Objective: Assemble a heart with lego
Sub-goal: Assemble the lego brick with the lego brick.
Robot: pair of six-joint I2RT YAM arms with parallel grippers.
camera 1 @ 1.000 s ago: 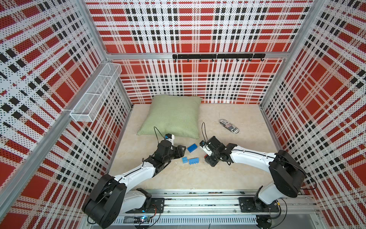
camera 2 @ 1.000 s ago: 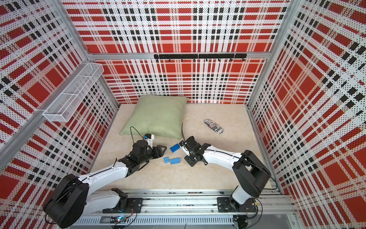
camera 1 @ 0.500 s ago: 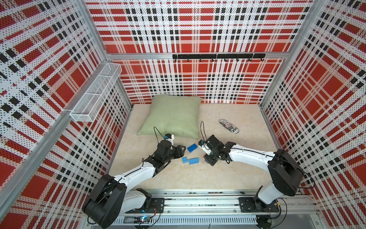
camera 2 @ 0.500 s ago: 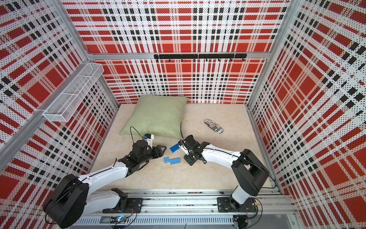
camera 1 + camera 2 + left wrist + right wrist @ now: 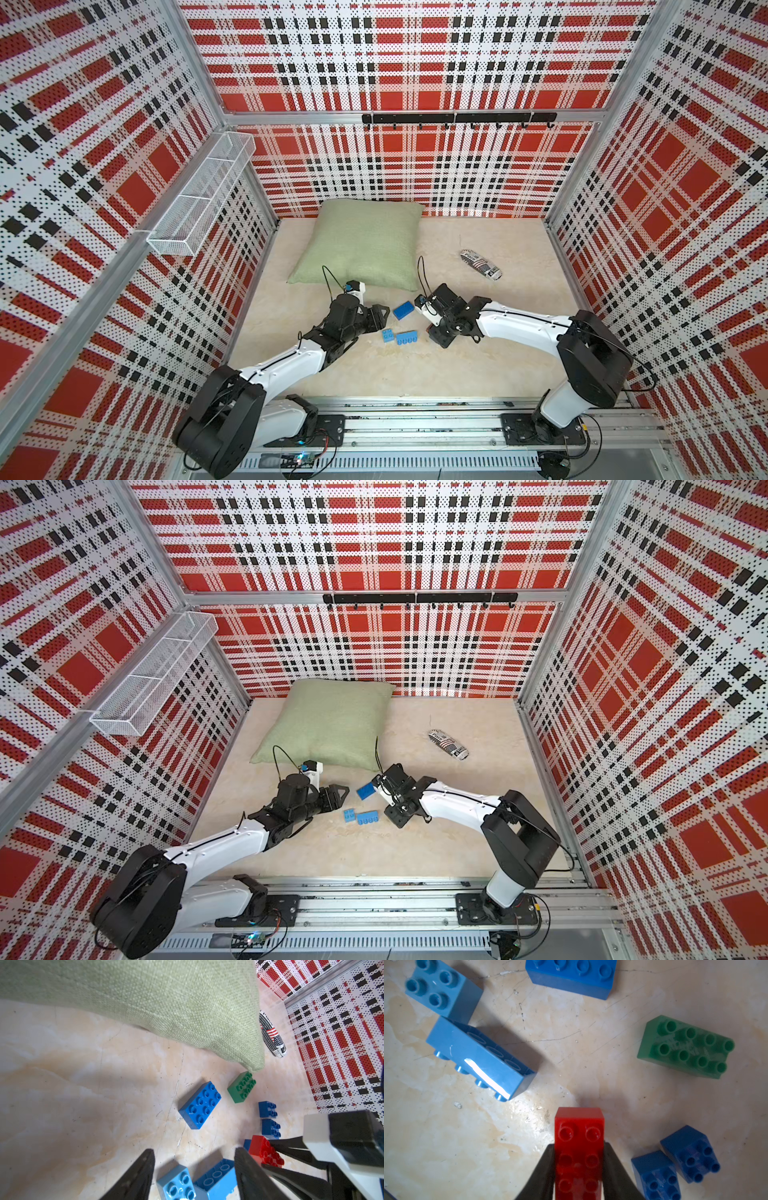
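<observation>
The lego bricks lie loose on the beige floor and no joined heart is in view. My right gripper is shut on the red brick, just above the floor. Beside it sit two small dark blue bricks and a green brick. My left gripper is open, holding nothing, over a light blue square brick and a long light blue brick lying on its side. A dark blue long brick lies farther back.
A green pillow covers the back left of the floor, its corner close to the green brick. A small printed pouch lies at the back right. A wire basket hangs on the left wall. Plaid walls enclose the floor.
My right gripper has closed onto the red brick and shifted slightly to the left. The left arm and the loose bricks have not moved.
</observation>
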